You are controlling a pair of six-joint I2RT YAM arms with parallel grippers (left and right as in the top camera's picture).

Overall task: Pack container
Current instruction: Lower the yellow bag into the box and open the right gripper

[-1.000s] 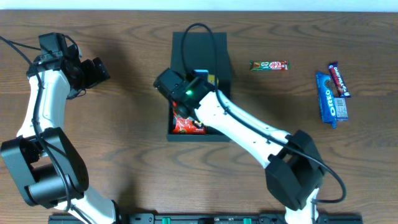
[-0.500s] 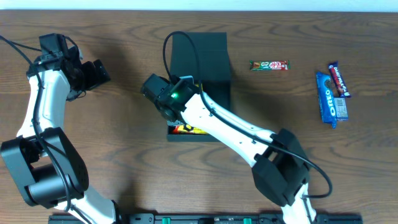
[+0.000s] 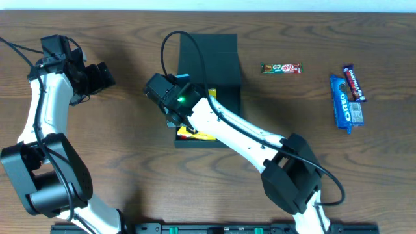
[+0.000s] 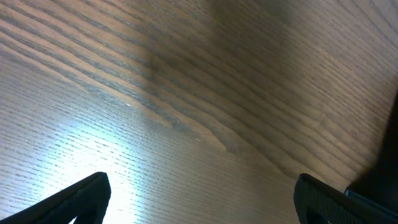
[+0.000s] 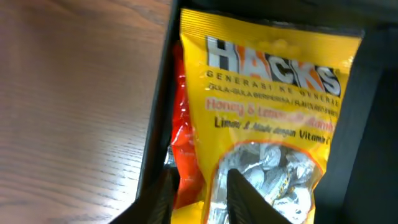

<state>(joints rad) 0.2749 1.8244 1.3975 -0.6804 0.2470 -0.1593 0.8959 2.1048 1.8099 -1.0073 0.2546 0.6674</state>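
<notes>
The dark teal container (image 3: 221, 58) lies open in the middle of the table. A yellow Hacks sweet bag (image 5: 273, 106) lies inside it over a red packet (image 5: 183, 134). Both show in the overhead view at the box's front left, the bag (image 3: 199, 135) and the packet (image 3: 184, 130). My right gripper (image 5: 202, 196) reaches in at the box's left wall (image 5: 158, 124). Its fingers are close together on the bag's lower left edge. In the overhead view the right wrist (image 3: 168, 97) hides the fingers. My left gripper (image 4: 199, 190) is open and empty above bare wood at the far left (image 3: 104, 75).
A green chocolate bar (image 3: 281, 68) lies right of the container. A blue Oreo pack (image 3: 346, 104) and a dark bar (image 3: 354, 82) lie at the far right. The right arm's cable loops over the container's back part.
My right gripper has moved left, from over the box's middle to its left wall. The yellow bag now covers most of the red packet. The left arm has not moved.
</notes>
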